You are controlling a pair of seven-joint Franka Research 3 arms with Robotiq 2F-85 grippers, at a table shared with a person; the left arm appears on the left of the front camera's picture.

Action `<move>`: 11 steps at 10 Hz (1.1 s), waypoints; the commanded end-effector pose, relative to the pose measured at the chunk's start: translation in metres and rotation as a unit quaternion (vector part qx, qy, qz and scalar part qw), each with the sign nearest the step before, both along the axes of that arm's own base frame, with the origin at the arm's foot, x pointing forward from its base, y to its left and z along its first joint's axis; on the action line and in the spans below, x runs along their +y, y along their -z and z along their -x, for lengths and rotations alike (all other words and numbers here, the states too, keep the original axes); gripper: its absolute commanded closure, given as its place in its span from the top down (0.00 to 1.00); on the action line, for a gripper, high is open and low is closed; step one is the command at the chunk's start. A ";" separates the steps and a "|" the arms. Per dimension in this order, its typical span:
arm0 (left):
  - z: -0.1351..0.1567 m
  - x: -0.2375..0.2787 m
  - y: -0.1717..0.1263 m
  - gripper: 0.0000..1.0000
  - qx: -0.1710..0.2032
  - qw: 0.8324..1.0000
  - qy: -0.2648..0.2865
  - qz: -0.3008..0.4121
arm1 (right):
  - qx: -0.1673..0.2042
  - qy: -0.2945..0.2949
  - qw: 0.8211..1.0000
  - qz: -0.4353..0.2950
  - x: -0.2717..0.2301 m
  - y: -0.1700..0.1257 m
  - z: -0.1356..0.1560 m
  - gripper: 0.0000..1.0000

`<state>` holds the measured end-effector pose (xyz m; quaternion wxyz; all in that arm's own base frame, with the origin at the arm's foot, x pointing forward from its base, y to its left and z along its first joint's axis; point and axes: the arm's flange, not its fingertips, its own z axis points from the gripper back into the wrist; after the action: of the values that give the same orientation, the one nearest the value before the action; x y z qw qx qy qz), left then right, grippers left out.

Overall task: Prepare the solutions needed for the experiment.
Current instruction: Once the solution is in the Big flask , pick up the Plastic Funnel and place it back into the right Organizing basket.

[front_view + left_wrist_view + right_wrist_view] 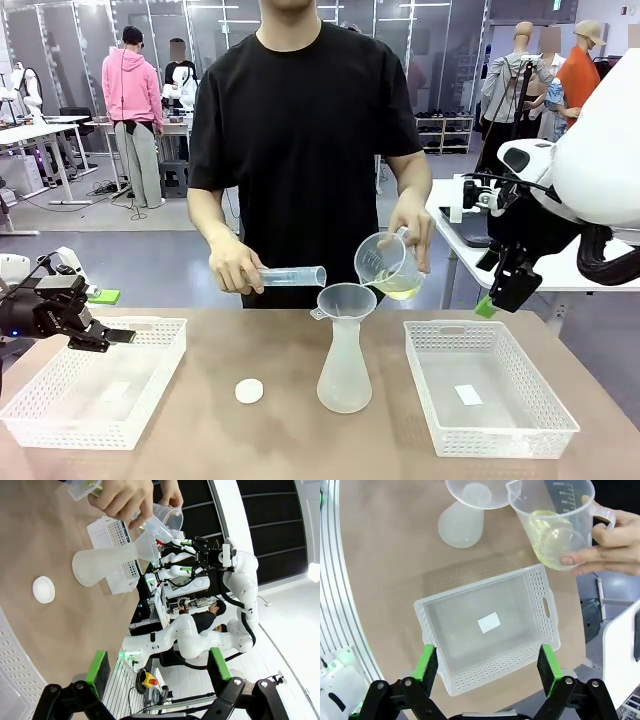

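pale yellow translucent solution [549,539], shallow in the tilted clear beaker [565,504]

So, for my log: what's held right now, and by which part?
Left gripper and right gripper: open, empty. One hand holds the beaker by its handle; the other hand grips the cylinder's base end.

Solution [397,288]: pale yellow, translucent.
Flask [344,378]: frosted white.
Trays [500,441]: white, perforated walls.
Table [260,345]: brown.
Shirt [300,130]: black.
Disc [249,390]: white.
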<state>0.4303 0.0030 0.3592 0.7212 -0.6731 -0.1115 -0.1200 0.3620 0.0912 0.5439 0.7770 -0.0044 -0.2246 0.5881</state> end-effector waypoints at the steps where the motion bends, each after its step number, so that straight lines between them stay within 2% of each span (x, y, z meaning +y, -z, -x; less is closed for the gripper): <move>1: 0.002 -0.001 -0.002 1.00 -0.002 1.000 0.000 0.001 | 0.080 0.072 0.991 -0.083 -0.001 0.008 -0.010 1.00; 2: 0.002 -0.001 -0.002 1.00 -0.002 1.000 0.000 0.001 | 0.141 0.170 0.957 -0.189 -0.016 0.019 -0.020 1.00; 3: 0.002 -0.001 -0.002 1.00 -0.002 1.000 0.000 0.001 | 0.190 0.213 0.922 -0.263 -0.030 0.029 -0.021 1.00; 5: 0.002 -0.001 -0.002 1.00 -0.002 1.000 0.000 0.001 | 0.258 0.279 0.860 -0.339 -0.055 0.049 -0.021 1.00; 6: 0.002 -0.001 -0.002 1.00 -0.002 1.000 0.000 0.001 | 0.329 0.298 0.804 -0.395 -0.063 0.060 -0.024 1.00; 7: 0.002 -0.001 -0.002 1.00 -0.002 1.000 0.000 0.001 | 0.375 0.325 0.751 -0.436 -0.072 0.074 -0.027 1.00; 8: 0.002 -0.001 -0.002 1.00 -0.002 1.000 0.000 0.001 | 0.385 0.343 0.723 -0.459 -0.079 0.085 -0.027 1.00; 9: 0.002 -0.001 -0.002 1.00 -0.002 1.000 0.000 0.001 | 0.399 0.342 0.700 -0.483 -0.080 0.094 -0.025 1.00; 10: 0.002 -0.001 -0.002 1.00 -0.002 1.000 0.000 0.001 | 0.424 0.329 0.668 -0.515 -0.080 0.103 -0.023 1.00; 11: 0.002 -0.001 -0.002 1.00 -0.002 1.000 0.000 0.001 | 0.432 0.325 0.646 -0.539 -0.079 0.112 -0.022 1.00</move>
<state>0.4303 0.0030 0.3592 0.7212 -0.6731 -0.1115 -0.1200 0.3863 0.0028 0.4356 0.8129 0.5711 -0.1094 0.0332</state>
